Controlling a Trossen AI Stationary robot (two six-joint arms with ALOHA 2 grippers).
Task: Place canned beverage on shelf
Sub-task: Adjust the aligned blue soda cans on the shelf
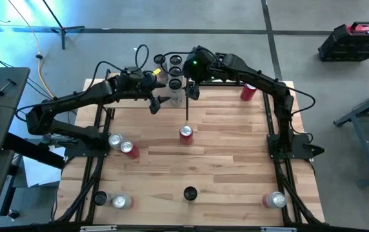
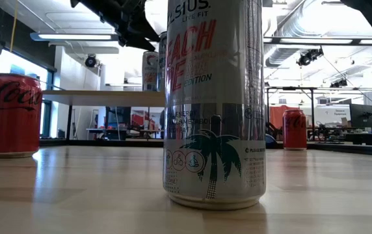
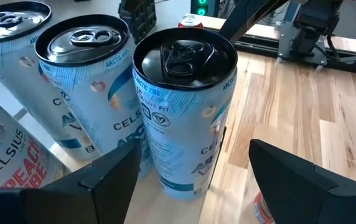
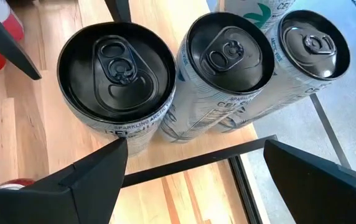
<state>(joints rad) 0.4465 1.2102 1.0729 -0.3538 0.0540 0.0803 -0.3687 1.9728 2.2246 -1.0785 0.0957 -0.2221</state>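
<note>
A light-wood shelf (image 4: pixel 228 132) on black posts stands at the table's far left, with several tall Celsius cans upright on it. The one at the shelf's near edge is a pale blue can with a black top (image 3: pixel 184 112). My left gripper (image 3: pixel 193 152) is open and its fingers stand on either side of that can's lower body; I see no touch. My right gripper (image 4: pixel 195 144) hangs open above the shelf's edge, slanting down over three cans; the black-topped can (image 4: pixel 119 81) stands beside one fingertip. In the high view both grippers (image 1: pixel 157 103) (image 1: pixel 192 90) meet at the shelf.
Loose cans stand about the table: a red one (image 1: pixel 186 134) in the middle, a black-topped Celsius can (image 1: pixel 189 193) at the near middle, two (image 1: pixel 121 144) at the left, two (image 1: pixel 112 200) at the near left, one (image 1: pixel 275 200) at the near right and a red one (image 1: pixel 248 91) at the far right.
</note>
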